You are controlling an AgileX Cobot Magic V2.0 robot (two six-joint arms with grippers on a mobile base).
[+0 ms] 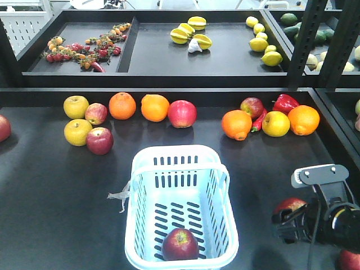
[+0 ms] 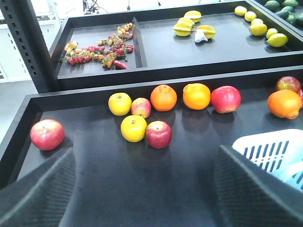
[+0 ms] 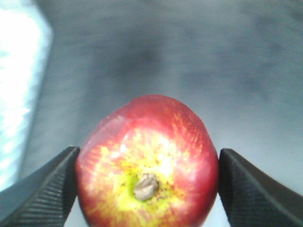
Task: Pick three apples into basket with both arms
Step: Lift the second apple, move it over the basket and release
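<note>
The right end effector is closed onto a dark red apple, with both pads touching its sides. The apple is held to the right of the basket. A second apple lies inside the basket at its near end. A third apple rests on the table, just beside a yellow apple and near an orange. A small grey figure lies just left of the basket. The left end effector is spread wide, with nothing between its fingers.
</note>
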